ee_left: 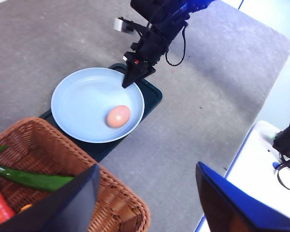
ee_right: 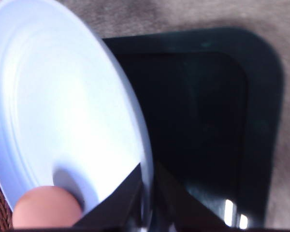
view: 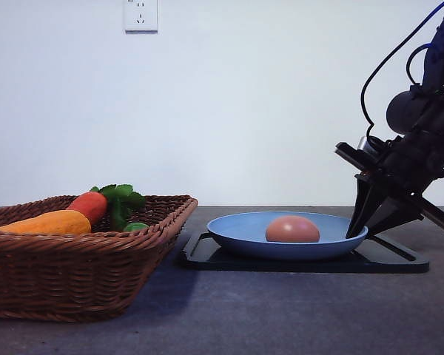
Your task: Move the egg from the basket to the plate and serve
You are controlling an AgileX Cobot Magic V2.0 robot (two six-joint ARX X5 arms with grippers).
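The brownish-pink egg [view: 292, 229] [ee_left: 118, 116] [ee_right: 46, 208] lies in the light-blue plate [view: 240, 235] [ee_left: 82, 96] [ee_right: 63, 96], toward its right side. At the plate's right rim my right gripper [view: 357, 231] [ee_left: 127, 83] [ee_right: 147, 193] is tilted down, one finger above the rim and one below, shut on it. The wicker basket [view: 81, 274] [ee_left: 121, 212] stands to the left of the plate. Above the basket's corner my left gripper [ee_left: 147, 203] hangs open, holding nothing.
The plate rests on a flat black tray [view: 399, 260] [ee_left: 152, 94] [ee_right: 208, 121]. An orange toy, a red one and green items [ee_left: 29, 178] lie in the basket. A white surface [ee_left: 251, 169] borders the grey tabletop.
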